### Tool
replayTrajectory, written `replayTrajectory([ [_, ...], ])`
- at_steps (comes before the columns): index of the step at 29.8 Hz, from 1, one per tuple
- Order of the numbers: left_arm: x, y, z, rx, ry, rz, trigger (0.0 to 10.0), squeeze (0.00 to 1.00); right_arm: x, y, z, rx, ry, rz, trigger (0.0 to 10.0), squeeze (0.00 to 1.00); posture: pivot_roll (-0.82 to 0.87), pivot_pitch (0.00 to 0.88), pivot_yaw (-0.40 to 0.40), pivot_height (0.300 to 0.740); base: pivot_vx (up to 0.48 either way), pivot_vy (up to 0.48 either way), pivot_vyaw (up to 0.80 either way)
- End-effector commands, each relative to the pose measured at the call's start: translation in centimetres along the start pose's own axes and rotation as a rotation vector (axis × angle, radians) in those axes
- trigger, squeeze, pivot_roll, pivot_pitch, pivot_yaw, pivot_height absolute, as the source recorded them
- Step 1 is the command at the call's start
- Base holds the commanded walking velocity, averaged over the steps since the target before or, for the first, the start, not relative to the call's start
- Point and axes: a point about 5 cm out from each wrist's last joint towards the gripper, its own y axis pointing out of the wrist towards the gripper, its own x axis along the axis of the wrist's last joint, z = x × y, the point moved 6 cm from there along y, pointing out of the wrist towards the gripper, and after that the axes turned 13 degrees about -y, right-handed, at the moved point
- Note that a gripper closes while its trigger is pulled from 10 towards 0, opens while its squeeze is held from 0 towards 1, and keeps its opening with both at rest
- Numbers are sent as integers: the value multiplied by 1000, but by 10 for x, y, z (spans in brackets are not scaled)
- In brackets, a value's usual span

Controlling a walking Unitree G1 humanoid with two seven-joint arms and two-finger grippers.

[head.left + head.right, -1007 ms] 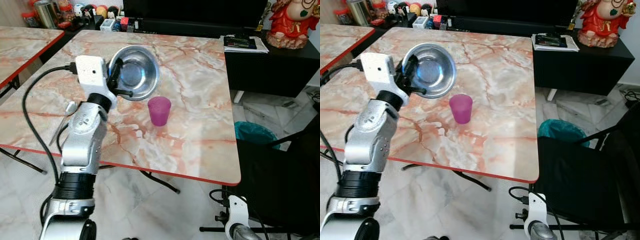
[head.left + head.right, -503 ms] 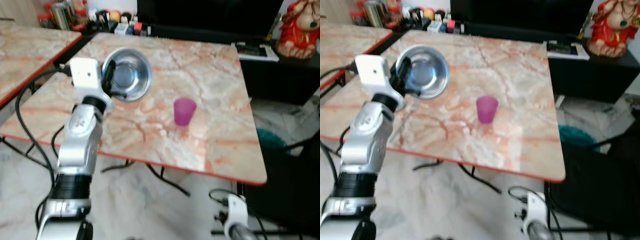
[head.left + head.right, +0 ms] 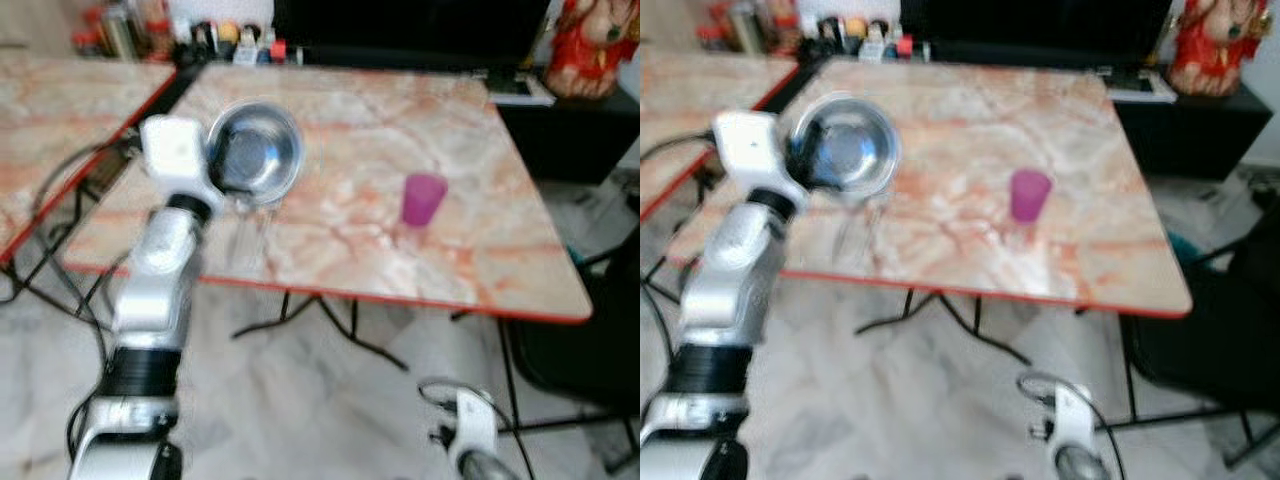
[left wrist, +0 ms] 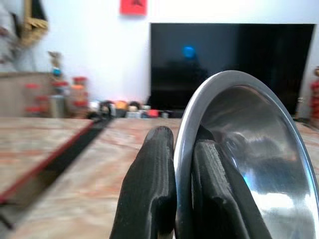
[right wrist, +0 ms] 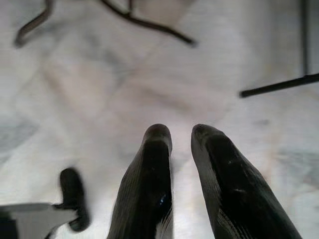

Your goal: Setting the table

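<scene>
Still clamped on steel bowl point(image 3: 256, 160) rim, left gripper point(image 4: 183, 167), blurred purple cup point(image 3: 423, 198), right gripper point(image 5: 182, 134) slightly parted, empty.

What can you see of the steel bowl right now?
The steel bowl is round, shiny metal, with nothing visible inside. The left gripper pinches its rim: one black finger inside the wall, one outside. It is tilted, its opening facing the head camera, lifted over the near left part of the marble table, left of the purple cup.
</scene>
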Motion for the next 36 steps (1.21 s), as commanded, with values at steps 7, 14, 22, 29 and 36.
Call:
replayTrajectory([
  [7, -2, 3, -14, -31, 6, -2, 10000, 0, -4, -1, -10, -24, 5, 13, 10000, 0, 11, 112, -11, 736, 0, 480, 0],
  [14, -4, 2, -12, -21, 8, 5, 10000, 0, -6, -1, -10, -18, 5, 23, 10000, 0, 14, 113, -12, 736, 0, 480, -190],
  [22, -7, 2, -12, -20, 13, 12, 10000, 0, -5, -1, -10, -19, 0, 16, 10000, 0, 13, 111, -13, 736, 0, 480, -349],
  [29, -10, 1, -12, -19, 17, 25, 10000, 0, -5, -1, -10, -15, -2, 15, 10000, 0, 15, 108, -13, 736, 0, 480, 0],
  [36, -13, 1, -12, -19, 11, 34, 10000, 0, -6, -1, -9, -14, -1, 15, 10000, 0, 9, 102, -8, 736, 0, 480, 0],
])
